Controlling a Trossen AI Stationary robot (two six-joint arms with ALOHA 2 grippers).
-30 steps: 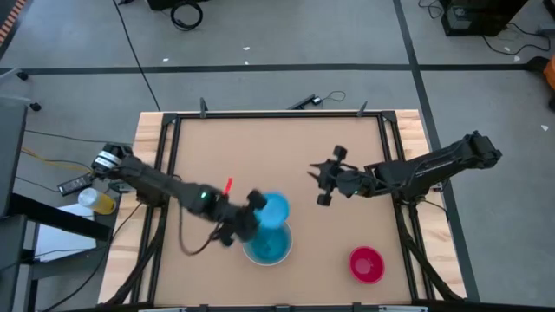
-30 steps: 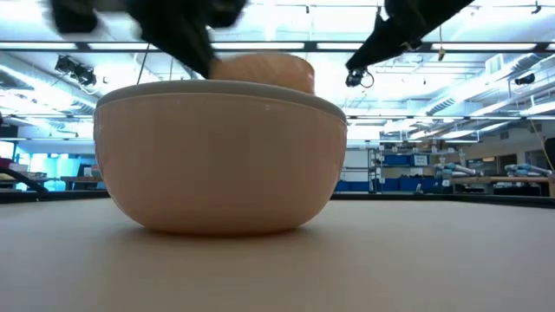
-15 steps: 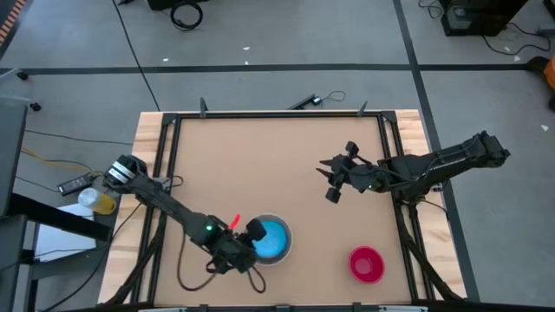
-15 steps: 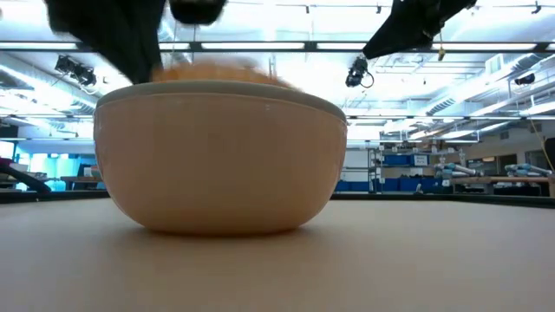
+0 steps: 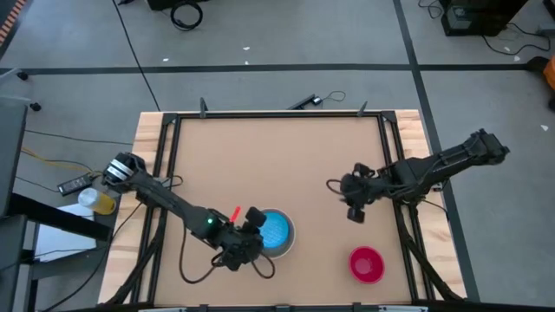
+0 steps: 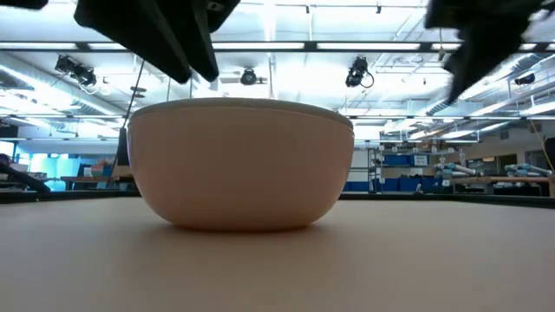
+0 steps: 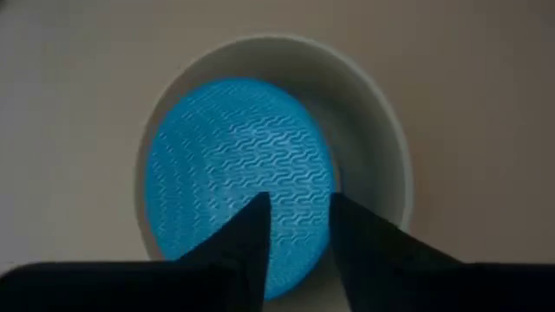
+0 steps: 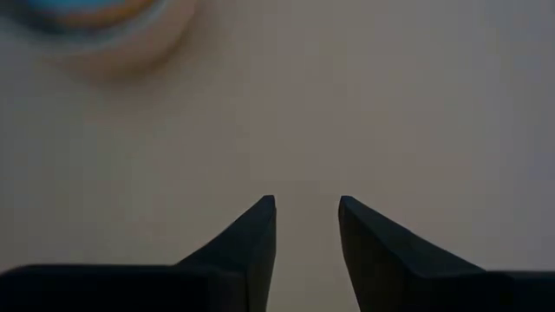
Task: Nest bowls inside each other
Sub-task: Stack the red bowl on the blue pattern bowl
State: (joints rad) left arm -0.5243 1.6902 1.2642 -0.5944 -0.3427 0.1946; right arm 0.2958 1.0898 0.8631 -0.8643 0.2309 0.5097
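A small bright blue bowl [image 7: 234, 165] lies nested in the grey-white bowl [image 7: 373, 130]. That bowl is the large one, peach-orange outside [image 6: 247, 169], and stands on the table near the table's front edge. My left gripper [image 7: 299, 208] hovers open just over the stack [image 5: 276, 232]. One finger is above the blue bowl's inside and the other above its rim, and no touch shows. A magenta-red bowl [image 5: 366, 263] stands alone at the near right. My right gripper [image 5: 354, 211] is open above bare table, a little beyond the magenta-red bowl, with nothing between its fingers [image 8: 264, 217].
The brown tabletop [image 5: 260, 156] is framed by a dark rail with wooden edges. Its far half holds nothing but my arms reaching in from the left and right. Cables and floor lie beyond the far edge.
The blue bowl was held tilted above the large bowl and has gone down into it, where it now lies level. My left gripper came down toward the near edge with it. The stack slid a little toward the far edge. My right gripper moved right and nearer, toward the magenta-red bowl, tipping downward.
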